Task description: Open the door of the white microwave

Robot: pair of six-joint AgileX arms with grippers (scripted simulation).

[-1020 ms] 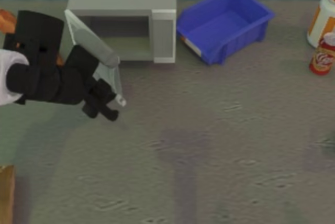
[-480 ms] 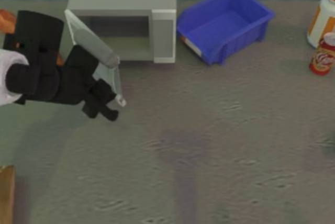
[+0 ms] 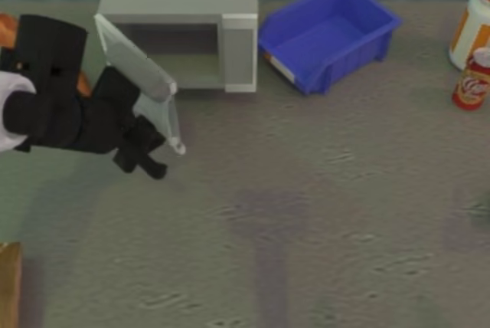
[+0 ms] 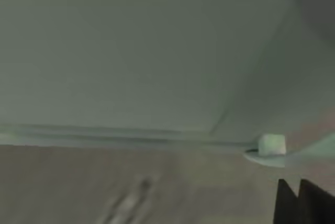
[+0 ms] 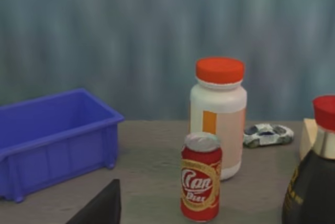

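The boxy white microwave [image 3: 184, 21] with a grey top stands at the counter's [image 3: 321, 221] far left. Its door [image 3: 142, 79], a white-framed panel with a grey translucent window, hangs swung outward toward the left. The left pincer [image 3: 150, 161] sits just beside the door's free lower corner; whether it is closed on the edge or merely touching cannot be told. The right pincer is out of the top view.
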